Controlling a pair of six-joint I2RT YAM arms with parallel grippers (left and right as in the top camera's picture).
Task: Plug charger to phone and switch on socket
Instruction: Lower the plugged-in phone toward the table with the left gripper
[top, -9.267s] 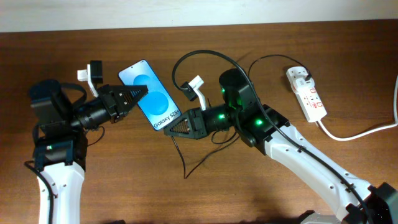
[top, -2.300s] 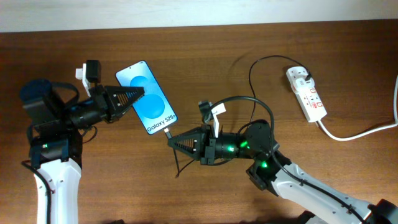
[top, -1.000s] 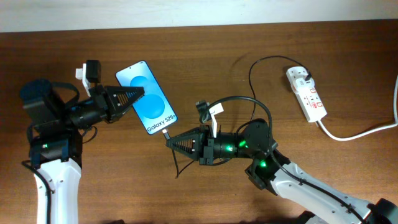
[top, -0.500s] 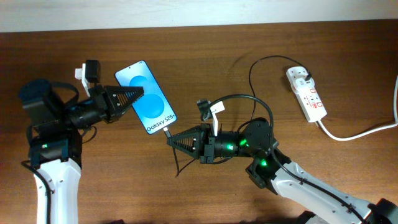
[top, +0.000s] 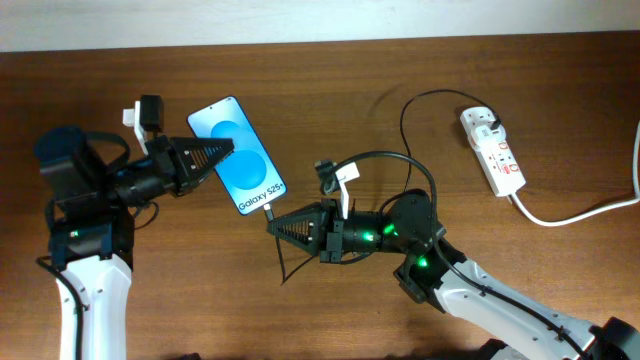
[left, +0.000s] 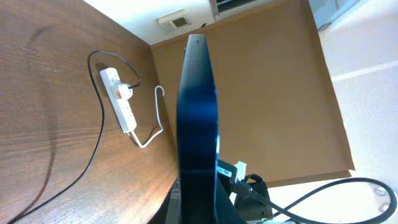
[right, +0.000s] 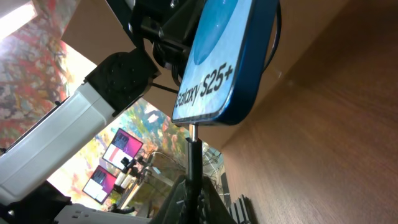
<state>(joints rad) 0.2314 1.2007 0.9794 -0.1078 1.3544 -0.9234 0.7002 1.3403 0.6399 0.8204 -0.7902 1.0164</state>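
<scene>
At the tip of the right end effector (top: 272, 225): the connector (right: 193, 134) of the charger (top: 402, 125) is pinched between narrow jaws and aimed sideways from them at the phone (top: 238, 155).
Left end effector (top: 222, 151): it is closed on the phone's side edge, and the phone is held just ahead of its fingers, apparently lifted off the bench (top: 200, 300).
Step in hand: the connector is being inserted into the port on the phone's short edge. Bare metal shows between the connector body and that edge, so it is judged not fully seated.
Doing it well: the push is best kept along the phone's long axis, with the left grip held firm as counter-force and no sideways load put on the tip.
Phone's look: slim and dark-edged, with a pale blue screen, darker blue circles and black "Galaxy S25+" text.
Socket (top: 493, 150): it lies well behind the right end effector, and the charger's plug appears to sit in it.
</scene>
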